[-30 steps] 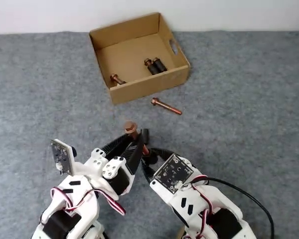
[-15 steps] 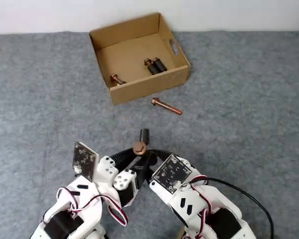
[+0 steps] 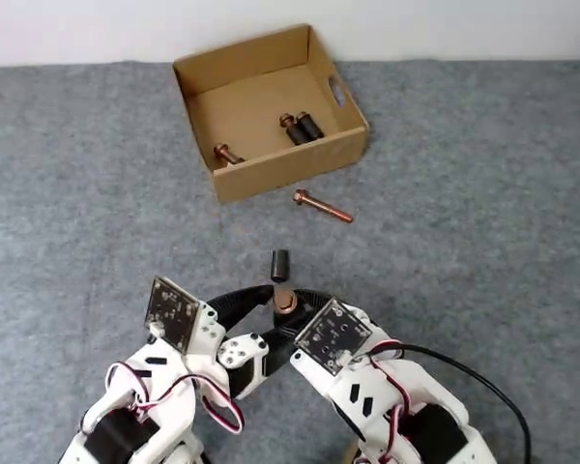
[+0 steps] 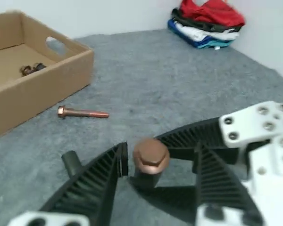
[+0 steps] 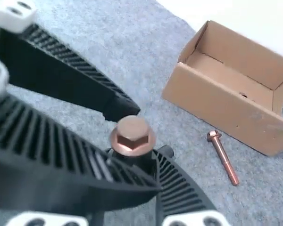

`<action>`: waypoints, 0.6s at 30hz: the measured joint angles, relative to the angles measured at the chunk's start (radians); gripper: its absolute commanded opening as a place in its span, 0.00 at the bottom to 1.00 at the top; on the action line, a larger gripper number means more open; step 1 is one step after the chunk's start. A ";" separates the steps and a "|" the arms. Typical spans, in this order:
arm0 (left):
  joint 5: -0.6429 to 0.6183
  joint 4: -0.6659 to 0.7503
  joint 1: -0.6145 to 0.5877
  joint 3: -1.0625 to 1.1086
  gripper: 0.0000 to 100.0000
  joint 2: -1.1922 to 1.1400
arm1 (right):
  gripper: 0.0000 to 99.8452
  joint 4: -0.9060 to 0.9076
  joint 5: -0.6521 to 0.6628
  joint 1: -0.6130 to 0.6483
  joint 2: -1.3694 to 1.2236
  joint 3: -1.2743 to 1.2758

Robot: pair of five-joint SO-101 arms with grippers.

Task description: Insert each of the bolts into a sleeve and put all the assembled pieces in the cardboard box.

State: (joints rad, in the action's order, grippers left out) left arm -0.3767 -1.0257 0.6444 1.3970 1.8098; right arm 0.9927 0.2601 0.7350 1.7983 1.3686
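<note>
We see the right gripper (image 5: 137, 164) clenched on a dark sleeve (image 4: 142, 178), which it holds upright well above the carpet (image 3: 483, 193) in front of both arms. A copper bolt (image 3: 284, 302) stands in that sleeve, its hexagonal head on top and facing up. The left gripper (image 4: 160, 157) is released. Its jaws stand apart on either side of the bolt head, one tip just beside it and the other clearly off it. In the right wrist view we see one ribbed left finger ending close to the head without pressing on it.

A second sleeve (image 3: 279, 264) lies on the carpet just beyond the held pair, between the grippers and the box (image 3: 271, 179). A second bolt (image 3: 322, 206) lies flat on the carpet just in front of the box's front wall, with its head toward the box.

The box sits open at the far edge of the carpet, turned at a slight angle. Inside it we see two assembled pieces (image 3: 300, 127) near the right wall and a third piece (image 3: 225, 153) against the front wall by the left corner.

Folded clothes (image 4: 207, 21) are piled in the far corner of the room.
</note>
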 measured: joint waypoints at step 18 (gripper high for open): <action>0.008 -0.051 -0.249 -0.181 0.05 -0.003 | 0.01 -0.002 0.000 -0.087 0.002 -0.002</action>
State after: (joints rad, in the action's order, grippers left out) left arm -0.3690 -1.0764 0.3959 1.2160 1.8067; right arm 0.9912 0.2601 0.6475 1.7998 1.3671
